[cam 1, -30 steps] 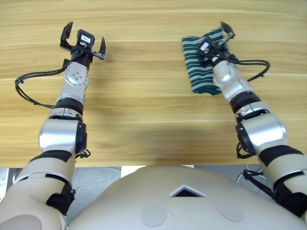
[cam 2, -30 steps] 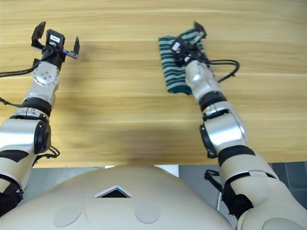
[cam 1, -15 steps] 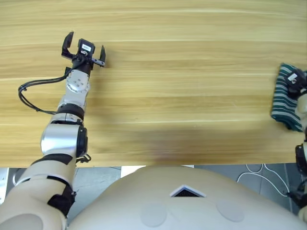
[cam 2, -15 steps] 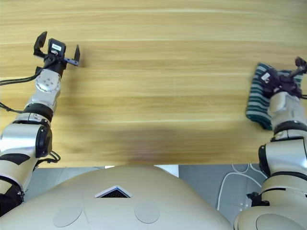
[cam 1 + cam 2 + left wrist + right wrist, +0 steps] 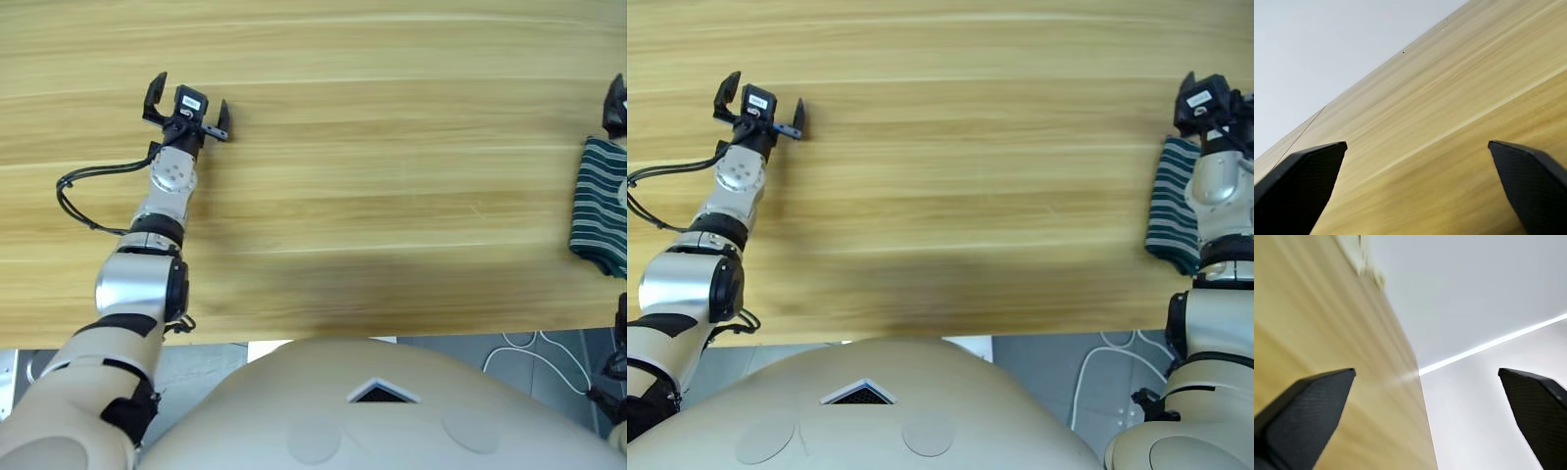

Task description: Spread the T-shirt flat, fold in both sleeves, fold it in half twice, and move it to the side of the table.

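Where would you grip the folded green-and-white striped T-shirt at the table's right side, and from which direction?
Probably the near folded end of the folded green-and-white striped T-shirt, pinched from above with jaws across its short width. It lies flat on the wooden table as a narrow stack, so a top-down pinch should gather every layer.

Left pincer (image 5: 1415,186) spread wide, wooden table (image 5: 1440,127) beneath

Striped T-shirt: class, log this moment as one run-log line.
folded green-and-white striped T-shirt: right edge of wooden table | right gripper: open, empty | left gripper: open, over table
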